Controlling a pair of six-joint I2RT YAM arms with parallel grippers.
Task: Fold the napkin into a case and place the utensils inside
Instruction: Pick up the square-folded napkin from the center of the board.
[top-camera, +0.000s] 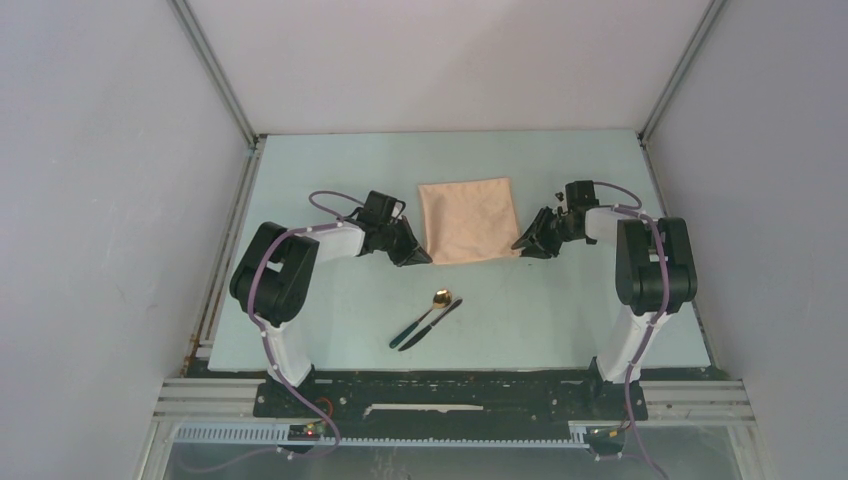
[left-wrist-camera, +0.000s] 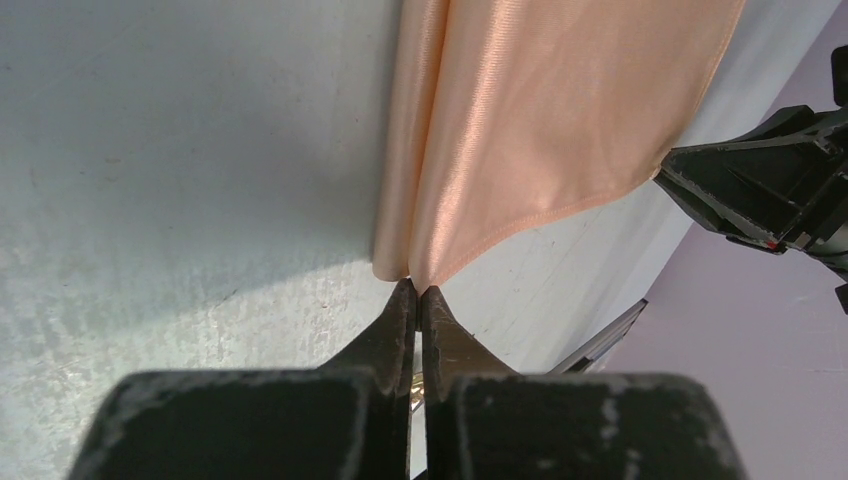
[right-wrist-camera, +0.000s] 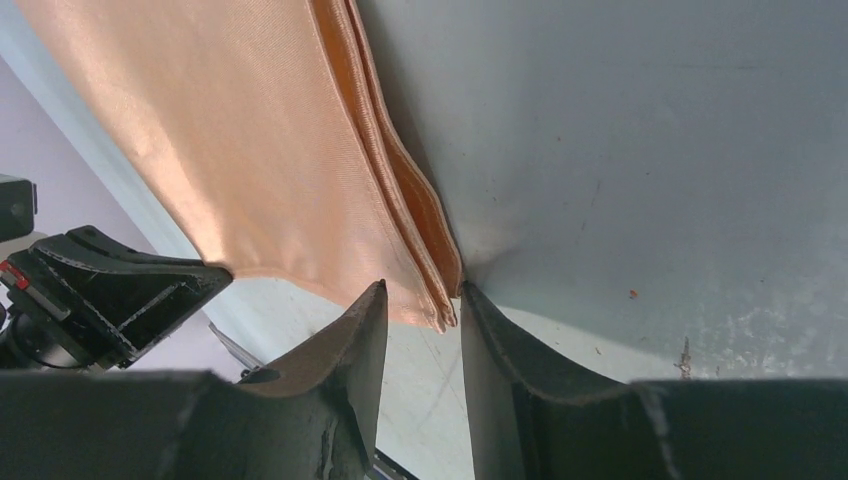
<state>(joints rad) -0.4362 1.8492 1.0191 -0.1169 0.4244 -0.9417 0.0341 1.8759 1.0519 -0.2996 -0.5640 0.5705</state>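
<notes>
Folding step: the napkin (top-camera: 468, 220) lies on the tabletop (top-camera: 330, 190). The left gripper (left-wrist-camera: 417, 290) is closed on the near-left corner, and the right gripper (right-wrist-camera: 425, 300) stands part-open astride the near-right one (nothing held). Next, probably, the right must pinch before both lift.

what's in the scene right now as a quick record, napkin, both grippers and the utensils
napkin: peach cloth, folded in layers, flat on table
left gripper: shut, touching napkin's near left corner
right gripper: open, straddling near right corner
spoon: gold bowl, dark handle, on table nearer the arm bases, clear of napkin
knife: dark, beside spoon
stage: napkin partly folded, spoon and knife not tucked in
</notes>
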